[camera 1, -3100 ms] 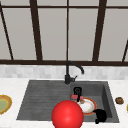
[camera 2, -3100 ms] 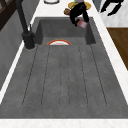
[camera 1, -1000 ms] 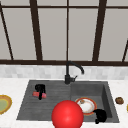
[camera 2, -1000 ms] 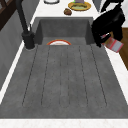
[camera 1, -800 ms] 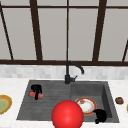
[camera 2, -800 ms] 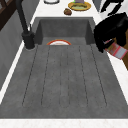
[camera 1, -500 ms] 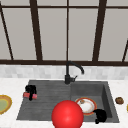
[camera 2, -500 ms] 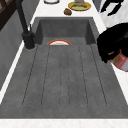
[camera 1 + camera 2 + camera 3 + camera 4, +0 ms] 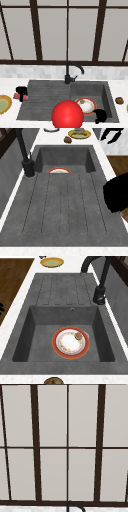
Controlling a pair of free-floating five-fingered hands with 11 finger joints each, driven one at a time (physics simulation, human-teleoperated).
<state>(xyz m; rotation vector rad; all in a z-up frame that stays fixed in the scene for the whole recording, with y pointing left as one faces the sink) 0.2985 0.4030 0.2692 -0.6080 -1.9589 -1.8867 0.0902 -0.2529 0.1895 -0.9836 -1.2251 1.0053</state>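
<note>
Hiding a red thing (image 9: 17, 96), left hand (image 9: 21, 91)

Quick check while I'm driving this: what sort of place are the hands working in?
Most likely a kitchen sink area under a window. A dark grey sink with a drainboard is set in a white counter, with a black tap behind it, a dirty plate in the basin and a dark-framed window above.

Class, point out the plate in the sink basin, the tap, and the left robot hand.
plate (image 9: 70, 342), right side view, its white middle.
tap (image 9: 67, 75), front view, its upright stem.
left robot hand (image 9: 21, 90), front view, its back, curled on a red thing.
</note>
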